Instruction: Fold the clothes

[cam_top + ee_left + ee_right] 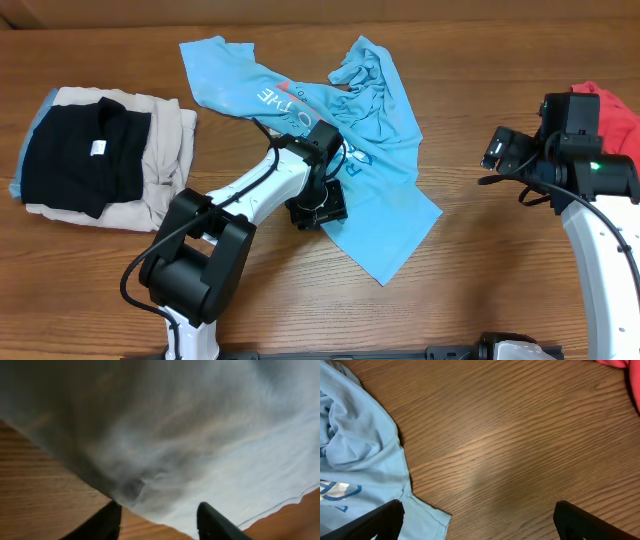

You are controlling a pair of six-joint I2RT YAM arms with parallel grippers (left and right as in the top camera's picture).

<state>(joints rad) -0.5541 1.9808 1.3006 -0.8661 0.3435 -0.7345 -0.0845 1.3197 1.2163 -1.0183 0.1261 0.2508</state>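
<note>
Overhead view shows the blue T-shirt point(390, 120) lying rumpled in the middle of the table point(480, 290), not folded yet. The left gripper point(318, 212) sits low on its near edge. On the wrist cam its fingers point(107, 522) are parted around the hem with nothing pinched, probably lining up a grab. The right gripper point(497, 150) hangs wide open and empty just off the shirt's right side, I'd guess waiting.

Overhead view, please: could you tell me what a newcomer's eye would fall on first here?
A crumpled light blue T-shirt with white and blue lettering sprawls in the centre, with the left gripper down at its lower edge. A folded stack of black and beige garments sits far left, and a coral-red garment peeks in at the right edge.
</note>
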